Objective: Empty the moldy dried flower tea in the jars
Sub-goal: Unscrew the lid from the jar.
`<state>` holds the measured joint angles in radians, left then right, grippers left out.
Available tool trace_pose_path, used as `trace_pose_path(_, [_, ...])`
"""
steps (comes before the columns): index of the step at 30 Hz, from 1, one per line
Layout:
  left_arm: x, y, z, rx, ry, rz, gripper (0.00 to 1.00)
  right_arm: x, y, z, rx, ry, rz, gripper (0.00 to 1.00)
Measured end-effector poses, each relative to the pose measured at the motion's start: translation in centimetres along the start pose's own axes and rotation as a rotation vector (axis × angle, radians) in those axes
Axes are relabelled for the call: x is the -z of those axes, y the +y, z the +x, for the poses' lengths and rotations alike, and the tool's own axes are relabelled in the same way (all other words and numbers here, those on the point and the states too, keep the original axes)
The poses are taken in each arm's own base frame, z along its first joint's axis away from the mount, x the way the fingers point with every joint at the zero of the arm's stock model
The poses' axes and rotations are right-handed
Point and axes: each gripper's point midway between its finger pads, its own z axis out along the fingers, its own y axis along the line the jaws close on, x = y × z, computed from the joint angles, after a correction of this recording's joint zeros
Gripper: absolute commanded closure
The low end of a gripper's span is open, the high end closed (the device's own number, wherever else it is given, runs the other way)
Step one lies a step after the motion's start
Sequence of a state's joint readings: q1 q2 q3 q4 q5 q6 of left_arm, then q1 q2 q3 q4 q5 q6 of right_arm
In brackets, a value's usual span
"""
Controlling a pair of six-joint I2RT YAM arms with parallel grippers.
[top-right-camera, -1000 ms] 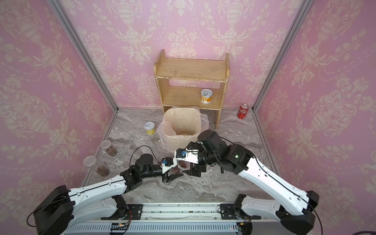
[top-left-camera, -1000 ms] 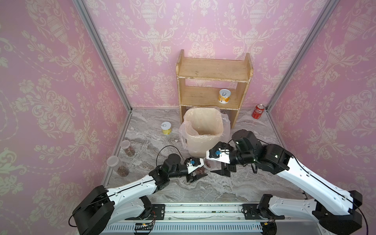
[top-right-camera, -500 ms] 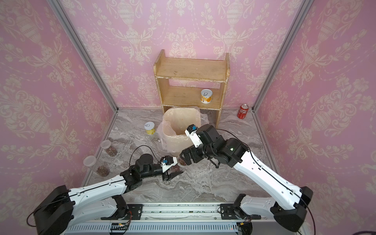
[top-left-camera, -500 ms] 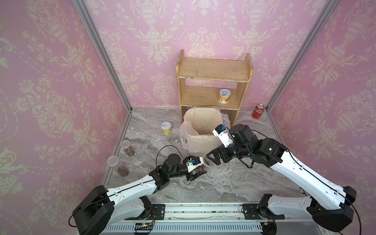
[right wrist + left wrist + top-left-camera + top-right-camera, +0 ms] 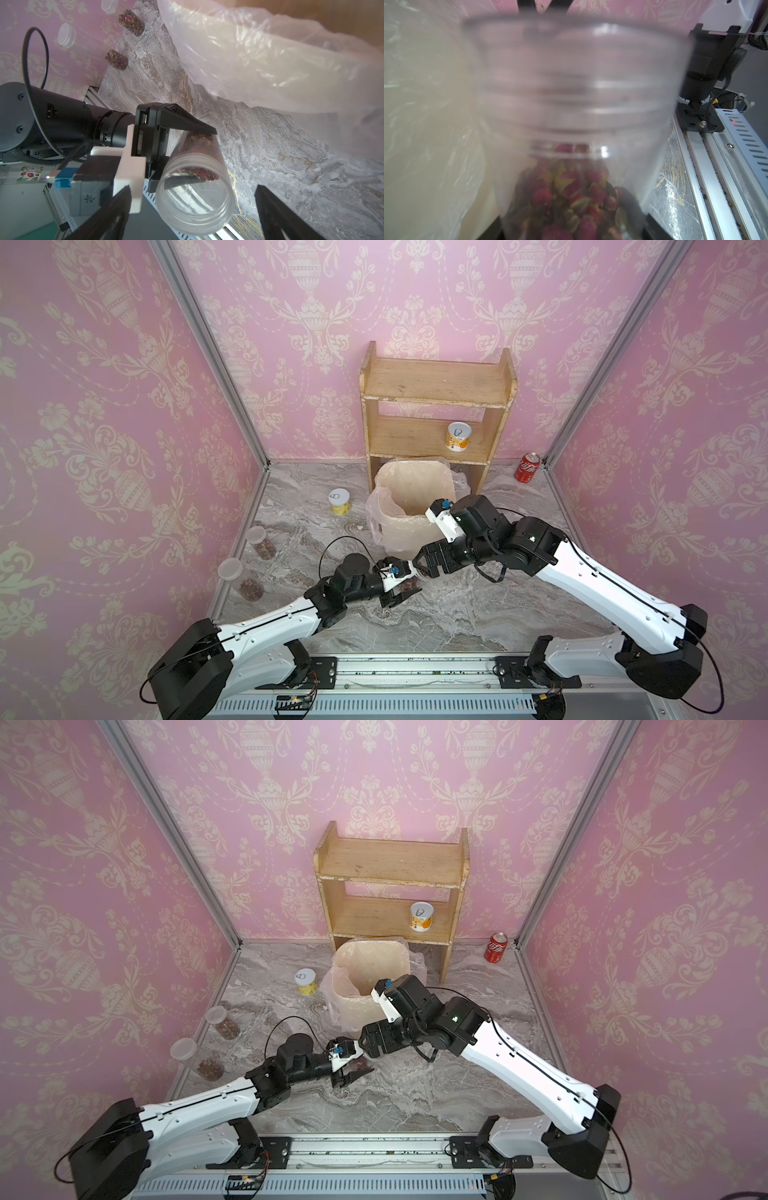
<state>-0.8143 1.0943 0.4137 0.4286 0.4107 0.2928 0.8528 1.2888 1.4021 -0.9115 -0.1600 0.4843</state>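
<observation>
The jar point(image 5: 410, 581) I hold lies just before the bin point(image 5: 399, 526); behind the bin stands the shelf point(image 5: 436, 383) (a tin point(image 5: 459, 437) on it), a can point(image 5: 528, 467) to its right, two jars point(image 5: 259, 537) far left

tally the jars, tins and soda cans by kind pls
clear jars of dried flower tea: 3
yellow-and-white tins: 2
red cola can: 1
total: 6
</observation>
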Motion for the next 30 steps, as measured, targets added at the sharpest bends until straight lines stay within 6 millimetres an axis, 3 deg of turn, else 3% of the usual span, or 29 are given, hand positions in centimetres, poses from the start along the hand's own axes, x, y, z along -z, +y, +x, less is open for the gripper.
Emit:
trace_pose_path(9, [0.0,0.1,-0.1,-0.002,-0.003,-0.004,0.69,-0.6,-1.0,1.0,-0.010,0.028,0.038,0.11])
trace_pose_path(20, [0.0,0.1,-0.1,-0.002,-0.002,-0.004,0.68,-0.9,-0.7,1.2,-0.015,0.045,0.017,0.21])
trace_pose_path(30, [0.0,0.1,-0.1,-0.002,-0.002,-0.005,0.68,-2.2,-0.5,1.7,-0.019,0.091,0.005,0.23])
